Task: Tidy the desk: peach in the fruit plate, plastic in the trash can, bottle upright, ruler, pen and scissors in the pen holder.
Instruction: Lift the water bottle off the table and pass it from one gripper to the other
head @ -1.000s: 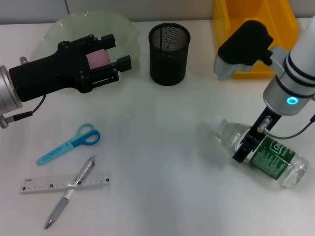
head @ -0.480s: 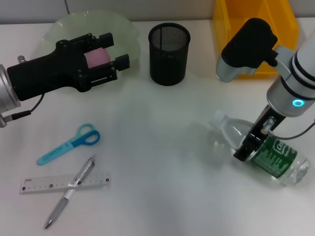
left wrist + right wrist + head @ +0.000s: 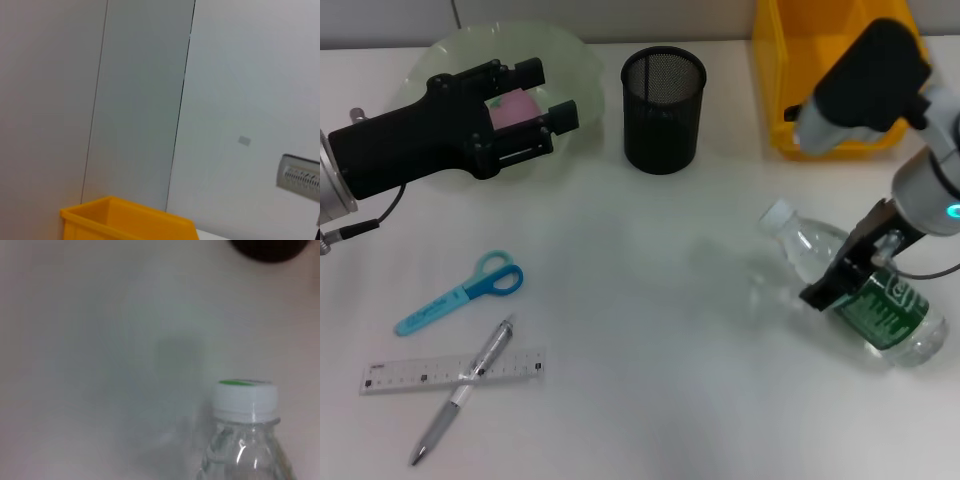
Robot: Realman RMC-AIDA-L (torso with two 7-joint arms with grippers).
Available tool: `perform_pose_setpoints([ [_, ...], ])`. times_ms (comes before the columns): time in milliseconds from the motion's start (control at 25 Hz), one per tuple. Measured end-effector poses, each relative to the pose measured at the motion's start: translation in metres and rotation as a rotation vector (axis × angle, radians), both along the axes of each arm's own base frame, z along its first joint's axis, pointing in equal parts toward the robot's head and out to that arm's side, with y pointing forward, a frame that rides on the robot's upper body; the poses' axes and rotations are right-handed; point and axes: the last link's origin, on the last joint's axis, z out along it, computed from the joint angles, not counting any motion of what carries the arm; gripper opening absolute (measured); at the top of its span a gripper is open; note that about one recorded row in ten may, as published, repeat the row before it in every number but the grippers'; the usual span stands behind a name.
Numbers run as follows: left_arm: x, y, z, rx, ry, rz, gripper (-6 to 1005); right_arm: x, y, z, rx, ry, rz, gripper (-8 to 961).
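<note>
now bottle (image 3: 860, 297) neck raised, right gripper (image 3: 858, 272) clamped, moved right

A clear, glossy plastic bottle (image 3: 855, 300) with a printed green label and a white ribbed cap is clamped in the matt black right gripper (image 3: 855, 275). A black wire-mesh pen holder (image 3: 664, 96) is seen between the two claws. Beyond the right gripper, a glossy yellow plastic bin (image 3: 835, 75) is seen. A translucent, frosted green plate (image 3: 575, 70) lies beneath the matt black left gripper (image 3: 535, 95), and a pale pink, matt peach (image 3: 510, 106) lies in the plate.
</note>
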Motion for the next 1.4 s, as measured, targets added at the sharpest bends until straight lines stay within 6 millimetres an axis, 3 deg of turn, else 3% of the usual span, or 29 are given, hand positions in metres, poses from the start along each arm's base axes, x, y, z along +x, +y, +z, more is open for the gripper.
perform_pose_setpoints([
  [600,0.000,0.000,0.000,0.000,-0.002,-0.001,605,-0.008,-0.020,0.046,0.203,0.204,0.075,756],
  [1040,-0.002,-0.002,0.002,0.004,-0.009,0.003,603,-0.014,-0.024,0.064,0.290,0.342,0.197,756],
  [1400,0.000,-0.002,0.004,0.005,-0.025,0.003,602,-0.003,-0.035,0.068,0.323,0.631,0.366,757],
])
